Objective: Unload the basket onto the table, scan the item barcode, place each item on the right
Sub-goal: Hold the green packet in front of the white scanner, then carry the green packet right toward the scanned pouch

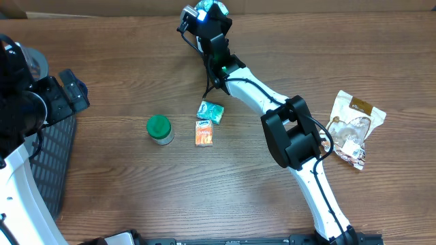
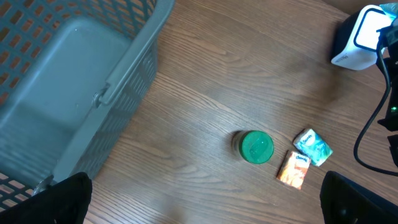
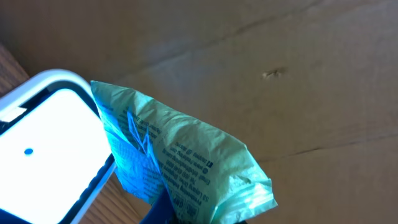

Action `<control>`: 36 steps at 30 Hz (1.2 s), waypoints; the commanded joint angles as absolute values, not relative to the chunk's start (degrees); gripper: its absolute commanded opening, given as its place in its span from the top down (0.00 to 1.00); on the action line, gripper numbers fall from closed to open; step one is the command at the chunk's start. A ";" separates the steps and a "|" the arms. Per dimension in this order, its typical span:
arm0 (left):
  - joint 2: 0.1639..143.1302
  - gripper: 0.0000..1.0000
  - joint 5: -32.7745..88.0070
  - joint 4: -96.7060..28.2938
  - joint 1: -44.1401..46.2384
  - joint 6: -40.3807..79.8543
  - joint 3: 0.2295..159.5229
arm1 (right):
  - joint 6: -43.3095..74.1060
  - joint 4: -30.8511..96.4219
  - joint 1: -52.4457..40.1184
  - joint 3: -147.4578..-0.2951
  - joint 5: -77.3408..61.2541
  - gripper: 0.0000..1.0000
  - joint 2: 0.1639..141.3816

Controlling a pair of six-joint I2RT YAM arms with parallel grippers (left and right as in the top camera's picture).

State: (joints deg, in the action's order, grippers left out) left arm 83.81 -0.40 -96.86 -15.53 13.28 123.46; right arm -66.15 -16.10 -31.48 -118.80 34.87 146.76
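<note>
The right gripper (image 1: 206,16) is closed on a pale green packet (image 3: 180,162), which is held up at the far edge of the bench (image 1: 122,190), just beside the scanner (image 3: 43,143). Only the right wrist view shows this pairing closely: the packet's printed face is turned toward the scanner's bright white window, and a strip of blue light is cast along the packet's near edge; whether the two touch cannot be told. Brown cardboard (image 3: 298,74) is seen behind them. From overhead the packet and scanner are largely covered by the gripper itself, and only a part of the packet is seen sticking out past it. The scanner's white body and dark casing are shown from the side in the left wrist view, at its upper right corner. The left gripper (image 1: 73,88) is held wide open at the left edge of the bench, nothing between its fingers, above a grey basket (image 2: 62,93) whose lattice wall is shown best by the left wrist camera. Near the middle of the bench a jar (image 1: 159,128) with a green lid stands, with a teal packet (image 1: 210,111) and an orange packet (image 1: 204,133) just beside each other to its right. A brown-and-white bag (image 1: 354,126), seen only from overhead, lies near the right edge.
</note>
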 commanded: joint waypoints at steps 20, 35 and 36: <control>83.59 0.01 -0.16 -96.79 -15.73 12.23 123.79 | -54.46 -0.32 -32.80 -119.96 36.47 0.96 132.20; 83.61 0.00 -0.16 -96.79 -15.73 12.21 123.79 | 23.79 57.65 -30.81 -119.98 31.64 0.96 98.56; 83.61 0.00 -0.16 -96.79 -15.73 12.21 123.79 | 28.71 63.26 -29.63 -119.98 29.61 0.96 96.90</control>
